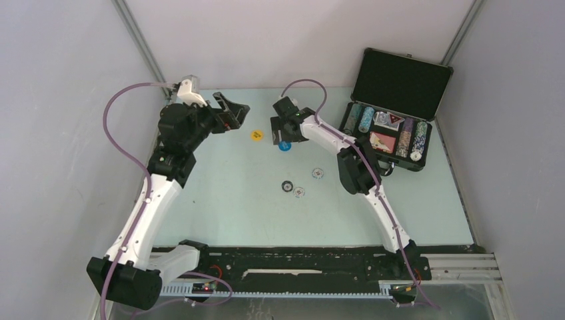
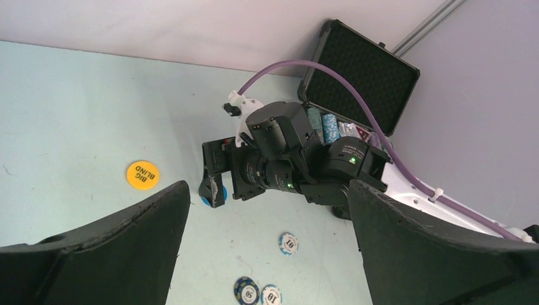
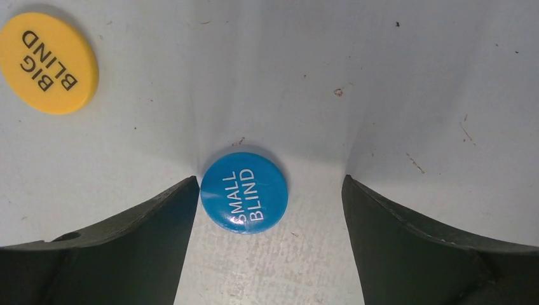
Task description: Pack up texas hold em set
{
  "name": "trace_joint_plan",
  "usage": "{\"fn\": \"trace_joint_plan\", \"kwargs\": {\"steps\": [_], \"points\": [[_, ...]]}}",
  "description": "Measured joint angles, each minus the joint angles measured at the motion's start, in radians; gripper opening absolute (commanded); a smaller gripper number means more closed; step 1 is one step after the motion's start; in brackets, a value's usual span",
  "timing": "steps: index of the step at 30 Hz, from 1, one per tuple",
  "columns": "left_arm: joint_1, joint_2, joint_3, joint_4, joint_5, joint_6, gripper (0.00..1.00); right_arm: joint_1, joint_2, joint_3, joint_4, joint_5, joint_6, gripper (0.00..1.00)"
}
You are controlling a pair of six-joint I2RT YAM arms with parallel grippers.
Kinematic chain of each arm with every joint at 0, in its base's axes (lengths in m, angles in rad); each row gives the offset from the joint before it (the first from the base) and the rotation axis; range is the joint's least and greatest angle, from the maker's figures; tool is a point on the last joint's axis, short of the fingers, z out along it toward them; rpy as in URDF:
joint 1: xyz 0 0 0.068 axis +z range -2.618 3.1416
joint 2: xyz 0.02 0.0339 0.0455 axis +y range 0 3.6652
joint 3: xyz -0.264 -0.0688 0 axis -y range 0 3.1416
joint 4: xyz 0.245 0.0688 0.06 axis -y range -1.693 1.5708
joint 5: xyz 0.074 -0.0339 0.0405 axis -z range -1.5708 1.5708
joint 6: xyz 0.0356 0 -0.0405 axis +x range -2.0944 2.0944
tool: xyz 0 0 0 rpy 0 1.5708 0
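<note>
Right wrist view: we are straddling the SMALL BLIND button, lower centre, right gripper spread wide, holding nothing; closing squarely seems next.

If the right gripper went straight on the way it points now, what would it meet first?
Probably the blue Small Blind disc, lying on the table between the open fingers of the right gripper; depth is unclear.
</note>
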State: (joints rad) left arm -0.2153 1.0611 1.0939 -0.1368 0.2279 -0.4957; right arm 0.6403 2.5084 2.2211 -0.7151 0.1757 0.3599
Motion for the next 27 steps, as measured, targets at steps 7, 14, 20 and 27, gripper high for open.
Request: {"fn": "trace_joint_plan", "kwargs": {"steps": [7, 14, 20, 27], "points": [[0.0, 0.005, 0.0, 0.0, 0.002, 0.0, 1.0, 0.01, 0.011, 0.015, -0.018, 0.0, -0.023, 0.92], [0.008, 0.02, 0.0, -0.001, 0.014, -0.001, 1.0, 0.021, 0.012, 0.014, -0.023, 0.009, -0.044, 0.81], [0.013, 0.024, 0.0, 0.0, 0.021, -0.001, 1.0, 0.034, 0.013, 0.01, -0.013, 0.01, -0.055, 0.75], [0.014, 0.039, 0.0, 0.0, 0.034, -0.002, 1.0, 0.032, 0.013, 0.009, 0.001, -0.001, -0.065, 0.66]]}}
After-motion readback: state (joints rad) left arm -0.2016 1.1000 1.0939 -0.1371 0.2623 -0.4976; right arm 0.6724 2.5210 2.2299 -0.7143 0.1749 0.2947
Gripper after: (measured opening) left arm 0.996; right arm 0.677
